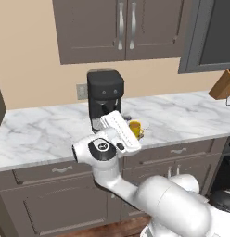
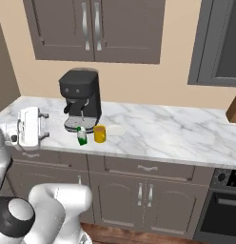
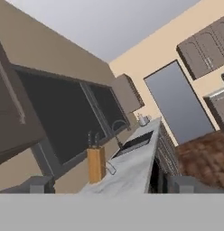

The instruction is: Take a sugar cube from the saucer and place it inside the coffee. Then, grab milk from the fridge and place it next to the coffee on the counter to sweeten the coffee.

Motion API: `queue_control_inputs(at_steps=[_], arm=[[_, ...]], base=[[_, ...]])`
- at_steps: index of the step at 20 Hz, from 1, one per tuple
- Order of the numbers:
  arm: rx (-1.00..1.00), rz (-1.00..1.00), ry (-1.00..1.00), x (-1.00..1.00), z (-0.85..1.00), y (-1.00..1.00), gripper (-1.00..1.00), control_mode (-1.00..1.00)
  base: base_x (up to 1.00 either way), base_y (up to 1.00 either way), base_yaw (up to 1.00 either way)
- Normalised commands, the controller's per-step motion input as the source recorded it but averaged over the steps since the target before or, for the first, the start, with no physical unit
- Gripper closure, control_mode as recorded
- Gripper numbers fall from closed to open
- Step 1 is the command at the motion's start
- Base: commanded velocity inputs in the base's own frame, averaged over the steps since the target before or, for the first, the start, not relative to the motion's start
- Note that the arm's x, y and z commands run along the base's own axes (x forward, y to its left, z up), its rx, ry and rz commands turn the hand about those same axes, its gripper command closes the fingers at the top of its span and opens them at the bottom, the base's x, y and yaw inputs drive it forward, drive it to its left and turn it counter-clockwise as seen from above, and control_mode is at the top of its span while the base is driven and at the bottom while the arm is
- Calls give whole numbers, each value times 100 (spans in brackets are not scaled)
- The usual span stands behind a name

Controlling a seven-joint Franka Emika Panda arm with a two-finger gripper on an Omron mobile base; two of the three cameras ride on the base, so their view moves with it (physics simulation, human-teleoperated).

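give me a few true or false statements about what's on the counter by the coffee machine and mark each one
1. The milk stands upright on the counter beside the coffee. True.
2. The coffee mug is blue. False: it is yellow.
3. The saucer lies on the counter next to the coffee, on the side away from the milk. True.
4. The gripper is shut on the milk. False: it is open, holds nothing and is off to the side of the coffee machine.
5. The cabinet doors above the coffee machine hang open. False: they are closed.
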Motion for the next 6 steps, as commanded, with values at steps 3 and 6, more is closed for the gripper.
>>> queue_control_inputs(at_steps=[3, 6], arm=[[0, 0, -63, -100, 58, -47, -100, -100], [-1, -1, -63, -100, 16, -34, -100, -100]], base=[[0, 0, 0], [0, 0, 0]])
